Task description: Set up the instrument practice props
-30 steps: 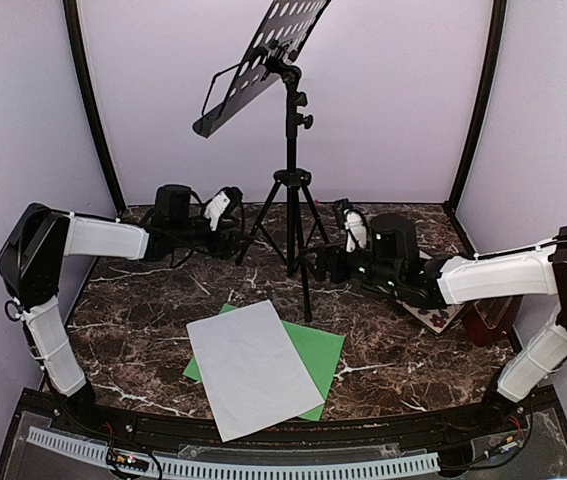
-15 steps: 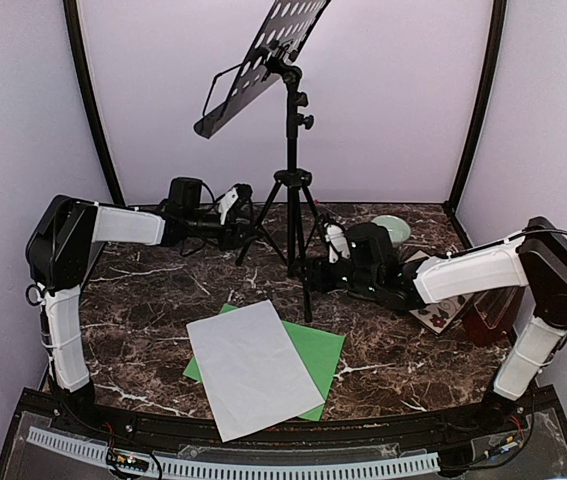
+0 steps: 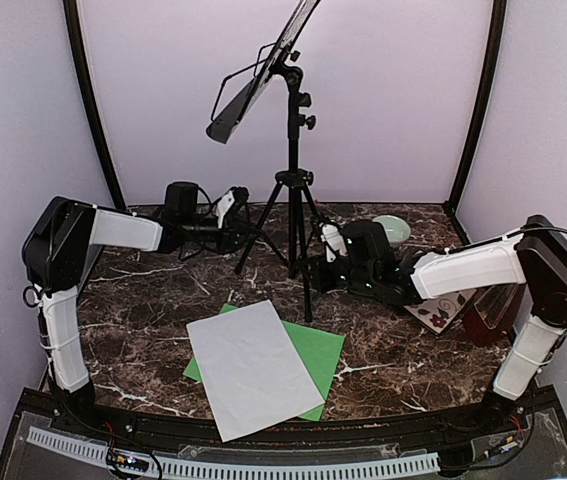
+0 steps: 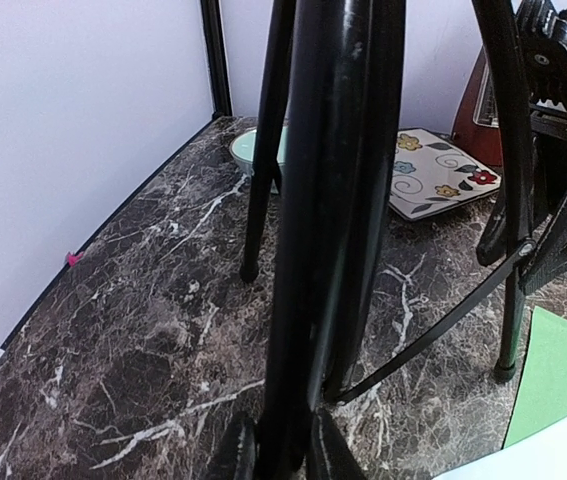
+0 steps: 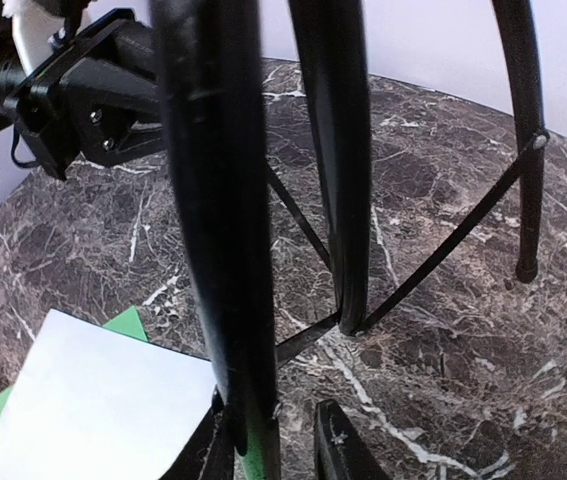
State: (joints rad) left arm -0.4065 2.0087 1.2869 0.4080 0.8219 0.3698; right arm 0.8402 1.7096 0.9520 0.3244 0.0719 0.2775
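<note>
The black music stand [image 3: 291, 190] stands on its tripod at the back middle, its perforated desk [image 3: 261, 72] tilted steeply up. My left gripper [image 3: 246, 231] is shut on the stand's left leg [image 4: 313, 250], both fingers pressed against it. My right gripper [image 3: 315, 272] is open around the front leg [image 5: 218, 220], which touches the left finger, with a gap before the right finger [image 5: 338, 445]. The white sheet [image 3: 253, 365] lies on the green sheet [image 3: 321, 352] in front. The reddish-brown metronome [image 3: 490, 312] stands at the right, behind my right arm.
A square floral plate [image 3: 441, 312] lies at the right beside the metronome, and a pale-green bowl [image 3: 391, 228] sits at the back right. Purple walls with black corner posts close in the marbled table [image 3: 143, 310].
Both arms moved in to the tripod and both grippers narrowed around its legs. The stand's desk has swung to a steeper, more edge-on angle.
</note>
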